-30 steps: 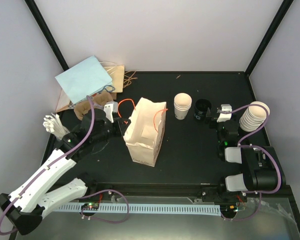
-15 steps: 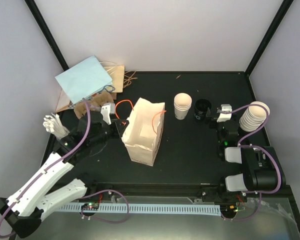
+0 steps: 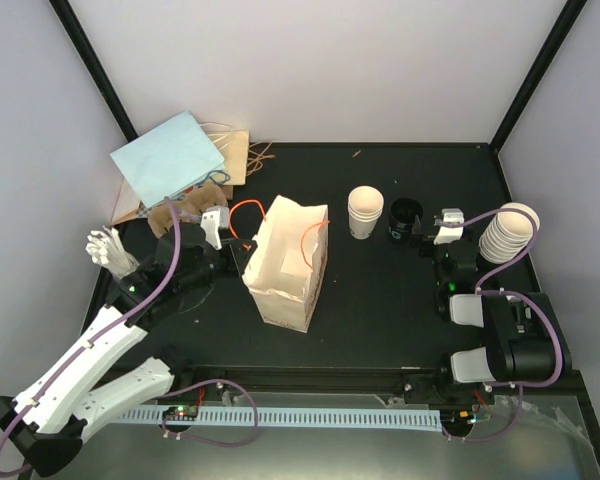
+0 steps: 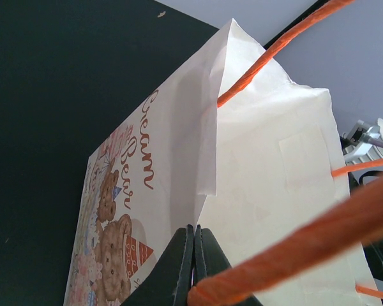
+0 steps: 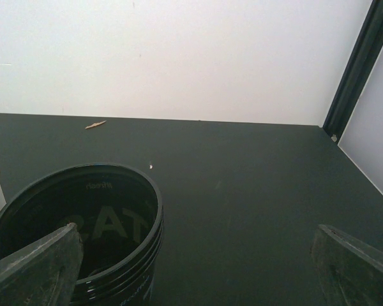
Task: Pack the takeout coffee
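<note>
The left pincer (image 4: 193, 241) is pressed together on the orange handle (image 4: 293, 248) of the paper bag (image 3: 290, 270), which stands open mid-counter (image 3: 380, 300). The right pincer (image 5: 195, 242) is spread wide, just beside a stack of black cups (image 5: 83, 217). A stack of unlidded cream cups (image 3: 364, 212) stands between bag and black cups.

My left arm (image 3: 90, 350) reaches forward and inward from its base, its left gripper (image 4: 193, 252) pinched tight on the orange handle (image 4: 306, 239). My right arm (image 3: 505, 345) sits folded near its base, wrist roughly level I think, right gripper (image 5: 195, 268) spread wide, holding nothing.
</note>
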